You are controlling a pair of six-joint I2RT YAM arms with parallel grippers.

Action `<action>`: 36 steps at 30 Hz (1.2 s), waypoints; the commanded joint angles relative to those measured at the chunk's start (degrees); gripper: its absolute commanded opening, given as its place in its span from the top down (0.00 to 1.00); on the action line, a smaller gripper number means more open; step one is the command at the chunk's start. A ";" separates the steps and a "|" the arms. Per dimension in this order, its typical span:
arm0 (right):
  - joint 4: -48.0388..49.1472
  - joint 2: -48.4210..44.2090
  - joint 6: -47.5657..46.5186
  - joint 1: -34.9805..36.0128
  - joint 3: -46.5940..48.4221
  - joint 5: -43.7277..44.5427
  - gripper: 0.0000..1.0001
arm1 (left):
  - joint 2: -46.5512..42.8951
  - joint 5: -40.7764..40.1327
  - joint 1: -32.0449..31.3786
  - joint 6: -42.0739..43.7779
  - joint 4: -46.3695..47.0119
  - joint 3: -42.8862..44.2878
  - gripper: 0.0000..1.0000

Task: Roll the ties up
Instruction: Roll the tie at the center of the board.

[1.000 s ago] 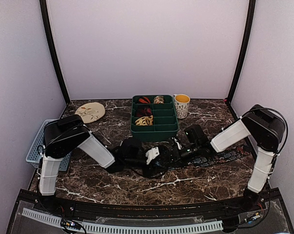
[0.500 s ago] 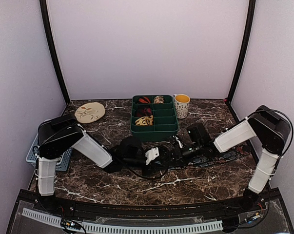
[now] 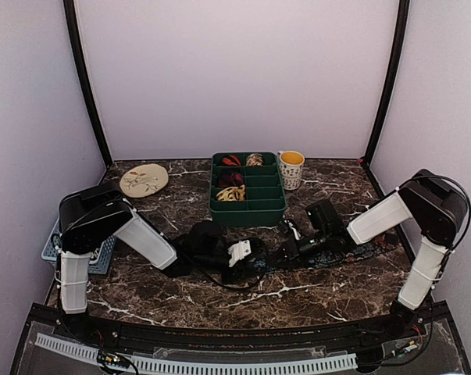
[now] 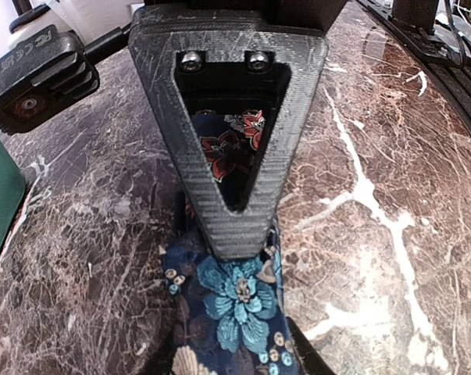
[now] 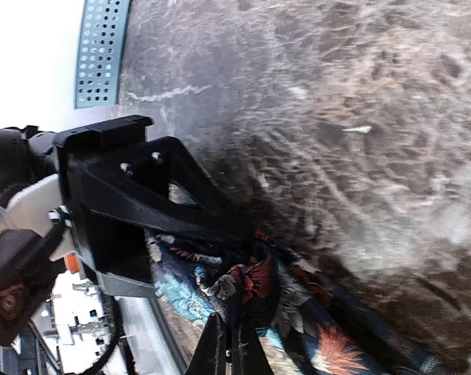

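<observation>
Meeting over 1 floral tie (image 4: 239,305) at mid-counter (image 4: 376,195).

Clenched with the right end effector (image 5: 226,348) on a bunched fold of the tie, fingertips pressed together into the fabric. Directly opposite, almost touching, the left end effector (image 4: 231,242): 2 fingers apart, one on each side of the tie, red-flowered fabric showing through the right end effector's triangular cut-out; cannot tell whether clamped or loose. Outward from there, trailing flat to the right along the counter under the right arm. Further back, apart from both, a green tray (image 3: 272,205) with 4 coils (image 3: 230,193) in its compartments. Just beside its far right corner, a cup (image 3: 291,169). Far left, a plate (image 3: 144,180); at the left edge, a basket (image 3: 54,238).
</observation>
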 commanded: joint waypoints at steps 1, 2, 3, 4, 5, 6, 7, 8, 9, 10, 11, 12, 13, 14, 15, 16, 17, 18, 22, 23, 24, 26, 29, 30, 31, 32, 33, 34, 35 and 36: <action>-6.62 1.90 -3.03 -1.80 -1.21 6.10 1.00 | -0.52 -0.18 1.06 -0.66 -5.13 -3.11 0.57; -7.05 2.43 -3.49 -1.78 -1.13 6.54 1.00 | -0.83 0.14 1.06 -1.56 -2.95 -4.30 0.51; -7.31 2.90 -3.98 -1.78 -1.04 6.90 1.00 | -1.13 0.39 1.13 -2.73 -0.19 -5.23 0.46; -7.56 3.52 -4.39 -1.83 -1.04 7.19 1.00 | -1.25 0.55 1.22 -4.07 2.50 -6.22 0.42; -7.52 4.09 -4.67 -1.86 -1.23 7.22 1.00 | -1.20 0.85 1.36 -5.37 5.42 -7.04 0.40; -7.49 4.61 -4.90 -1.79 -1.50 7.42 1.00 | -0.89 1.23 1.41 -6.41 7.97 -7.61 0.38; -7.38 5.07 -5.04 -1.85 -1.77 7.48 1.00 | -0.42 1.66 1.41 -7.33 9.83 -7.80 0.37; -7.37 5.43 -5.22 -1.83 -1.97 7.65 1.00 | 0.23 2.13 1.37 -8.04 11.13 -7.64 0.37; -7.40 5.69 -5.42 -1.82 -2.10 7.90 1.00 | 1.02 2.44 1.41 -8.63 12.25 -7.39 0.37; -7.67 5.95 -5.65 -1.79 -2.21 8.28 1.00 | 2.03 2.59 1.41 -9.53 13.66 -7.29 0.37; -8.17 5.99 -6.01 -1.86 -2.12 8.75 1.00 | 2.75 2.96 1.41 -10.14 15.21 -7.22 0.37; -8.45 6.17 -6.33 -1.80 -2.01 9.22 1.00 | 3.29 3.15 1.41 -10.93 17.25 -7.27 0.37; -8.72 6.28 -6.54 -1.83 -1.97 9.52 1.00 | 3.98 3.60 1.41 -11.69 19.27 -7.18 0.37; -8.87 6.43 -6.74 -1.73 -1.88 9.81 1.00 | 4.59 4.24 1.37 -12.31 20.73 -6.88 0.37; -8.94 6.50 -6.78 -1.80 -1.83 9.90 1.00 | 5.10 4.79 1.22 -12.69 21.45 -6.19 0.37; -8.86 6.63 -6.78 -1.71 -1.73 9.82 1.00 | 5.61 4.95 1.05 -12.87 21.64 -5.45 0.37; -8.84 6.62 -6.71 -1.77 -1.71 9.72 1.00 | 6.07 4.98 0.72 -12.94 21.66 -4.62 0.37; -8.65 6.58 -6.62 -1.70 -1.60 9.61 1.00 | 6.59 4.87 0.36 -12.90 21.66 -3.79 0.37; -8.52 6.74 -6.46 -1.46 -1.35 9.35 1.00 | 9.24 5.38 -0.31 -14.51 23.10 -0.26 0.37; -8.44 6.65 -6.39 -1.46 -1.41 9.29 1.00 | 9.92 5.58 -0.46 -14.59 23.11 0.46 0.36; -8.36 6.57 -6.31 -1.51 -1.52 9.30 1.00 | 10.69 5.67 -0.63 -14.50 22.92 1.07 0.36; -8.11 6.41 -6.11 -1.44 -1.66 9.30 1.00 | 11.47 5.45 -0.83 -14.27 22.27 1.98 0.36; -7.56 5.78 -5.83 -1.43 -1.70 8.67 1.00 | 11.25 4.00 -0.87 -12.34 18.65 2.67 0.51; -7.42 5.32 -5.74 -1.47 -1.64 8.34 1.00 | 10.64 3.61 -0.87 -10.92 16.67 2.55 0.60; -7.28 4.75 -5.73 -1.51 -1.68 7.88 1.00 | 9.77 2.93 -0.87 -9.68 13.74 2.29 0.65; -7.49 3.83 -5.77 -1.51 -1.50 7.62 1.00 | 8.61 2.11 -0.87 -8.45 11.38 1.90 0.69; -8.23 2.76 -6.12 -1.57 -1.20 7.49 0.94 | 7.48 1.36 -0.87 -6.96 8.62 1.51 0.72; -9.17 1.03 -6.47 -1.63 -0.97 7.38 0.89 | 6.24 0.71 -0.87 -5.50 5.69 1.06 0.74; -10.17 -0.67 -6.86 -1.76 -0.65 7.28 0.84 | 5.11 0.08 -0.87 -3.95 2.84 0.71 0.76; -11.39 -2.47 -7.20 -1.81 -0.21 7.28 0.79 | 4.08 -0.66 -0.87 -2.80 -0.20 0.30 0.76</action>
